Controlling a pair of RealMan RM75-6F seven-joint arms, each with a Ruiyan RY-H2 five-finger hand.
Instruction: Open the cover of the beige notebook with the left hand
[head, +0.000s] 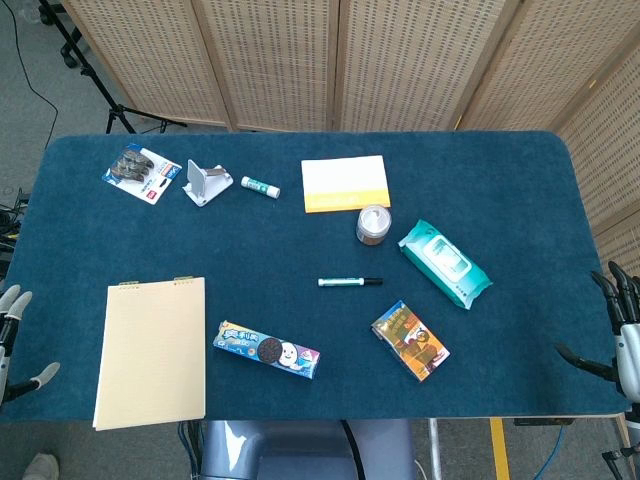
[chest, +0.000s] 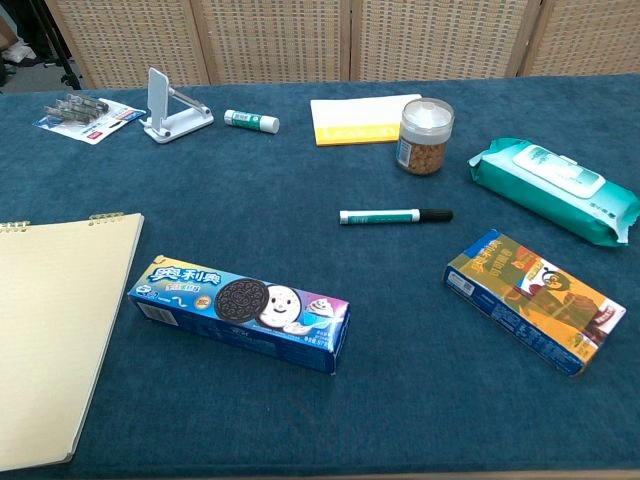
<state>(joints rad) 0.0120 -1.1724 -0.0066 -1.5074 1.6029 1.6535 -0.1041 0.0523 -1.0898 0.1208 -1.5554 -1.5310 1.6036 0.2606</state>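
The beige notebook (head: 152, 350) lies flat and closed at the front left of the blue table, its spiral binding along the far edge; the chest view shows the notebook (chest: 55, 330) at the left edge. My left hand (head: 14, 335) hovers off the table's left edge, fingers spread and empty, a short way left of the notebook. At the right edge my right hand (head: 618, 330) stays beside the table, fingers apart, holding nothing. Neither hand appears in the chest view.
A blue cookie box (head: 266, 349) lies right of the notebook. Beyond are a marker (head: 350, 282), an orange snack box (head: 410, 340), a wet-wipes pack (head: 445, 263), a jar (head: 373, 224), a yellow-white pad (head: 345, 184), a glue stick (head: 260, 186), a phone stand (head: 206, 183) and a clip pack (head: 141, 175).
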